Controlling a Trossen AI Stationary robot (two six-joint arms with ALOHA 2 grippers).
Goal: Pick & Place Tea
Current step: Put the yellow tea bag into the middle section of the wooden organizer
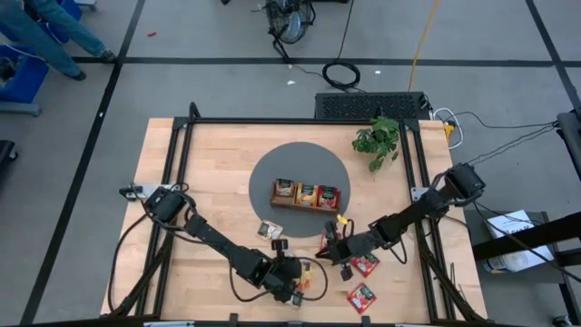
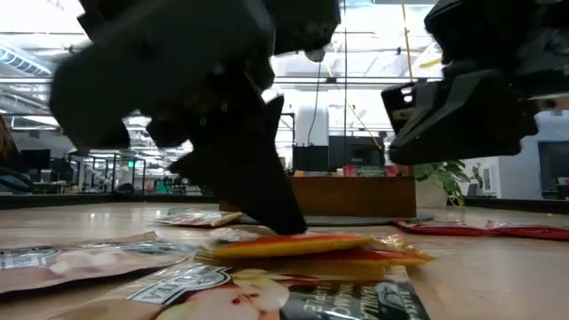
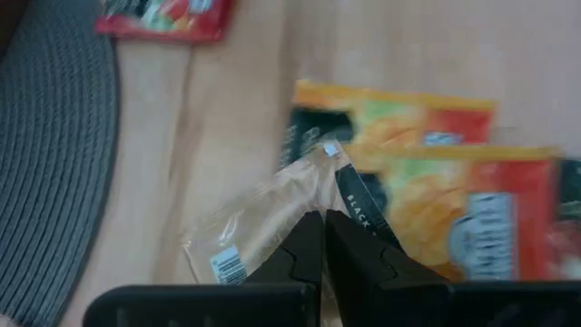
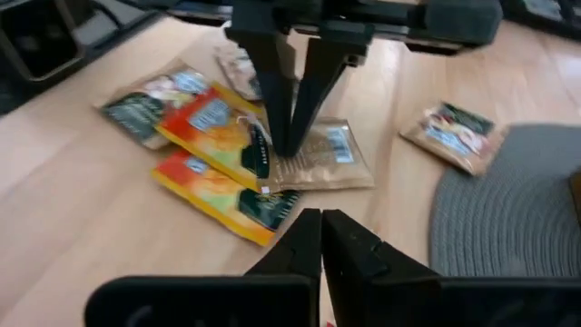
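Tea packets lie scattered near the table's near edge. Among them are two orange ones [image 4: 213, 123] [image 4: 227, 193], a pale packet with a barcode [image 4: 322, 154] lying partly on them, and a pale one [image 4: 454, 132] by the grey mat. Red ones [image 1: 366, 264] [image 1: 361, 297] lie to the right. My left gripper [image 3: 323, 222] [image 1: 292, 277] stands over the pile, shut on the barcode packet. My right gripper [image 4: 320, 221] [image 1: 329, 247] hovers shut just right of the pile, touching nothing. The wooden tray [image 1: 275, 202] holds more packets. My left gripper pinches the pale barcode packet [image 3: 272, 218] between its two fingers [image 4: 277, 109], near the edge that overlaps the orange packets. The fingers come from above, pointing down. The packet lies flat on the table and partly on an orange packet [image 3: 472, 213].
The round grey mat [image 1: 272, 168] carries the tray at the table's middle. A green plant [image 1: 379, 138] stands at the far right. A further packet [image 1: 269, 231] lies at the mat's near edge. A person's legs [image 1: 54, 36] show beyond the table's far left corner.
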